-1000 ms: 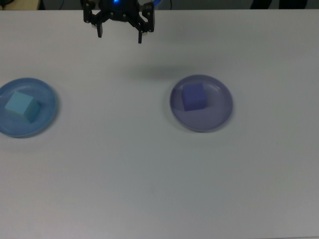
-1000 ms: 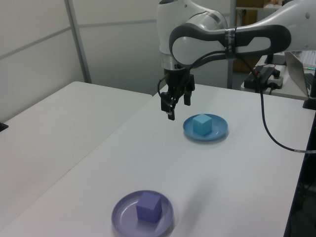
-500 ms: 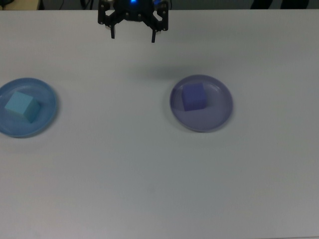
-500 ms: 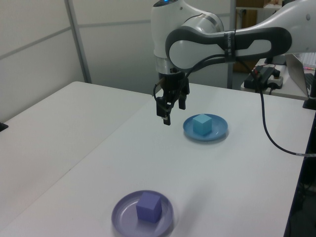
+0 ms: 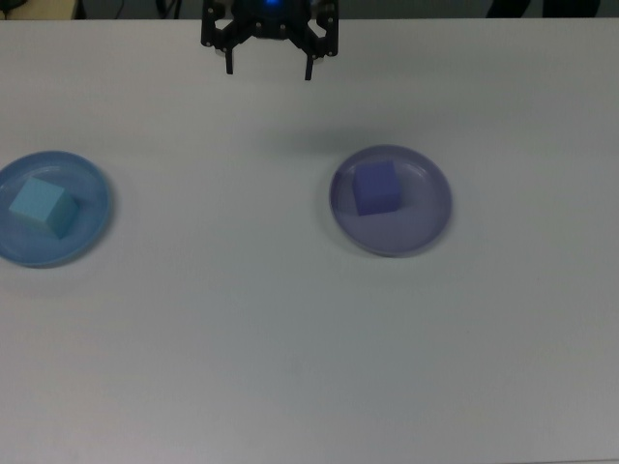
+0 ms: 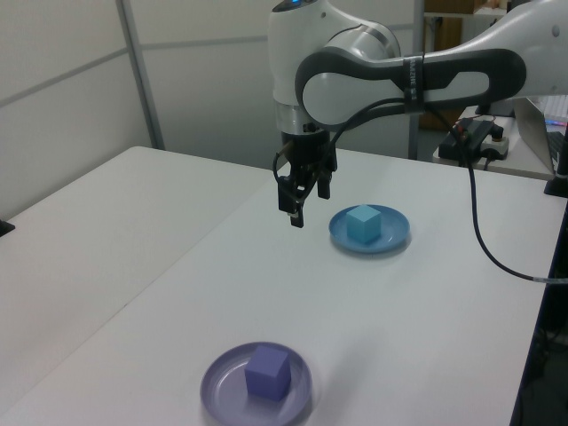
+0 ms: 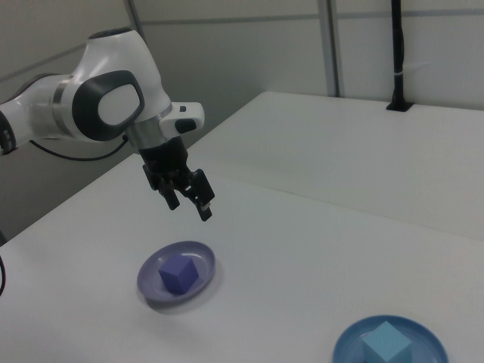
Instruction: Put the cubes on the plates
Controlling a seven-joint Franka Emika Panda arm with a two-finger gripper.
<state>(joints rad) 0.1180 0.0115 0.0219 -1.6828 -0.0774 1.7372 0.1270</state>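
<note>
A light cyan cube (image 5: 42,206) (image 6: 363,223) (image 7: 386,344) rests inside the sky-blue plate (image 5: 89,223) (image 6: 392,234) (image 7: 425,334). On the lavender plate (image 5: 426,215) (image 6: 222,386) (image 7: 204,265) sits the purple cube (image 5: 374,188) (image 6: 267,372) (image 7: 178,274). My gripper (image 5: 270,72) (image 6: 295,214) (image 7: 190,206) hangs open and empty above the table, between the two plates and toward the far edge in the top view.
The white table (image 5: 290,338) carries only the two plates. In the left view, a black cable (image 6: 484,240) hangs on the right beside a desk with equipment (image 6: 484,133). A second white table (image 7: 363,144) adjoins in the right view.
The open gripper has drifted toward the top view's right. Both cubes and plates stayed still.
</note>
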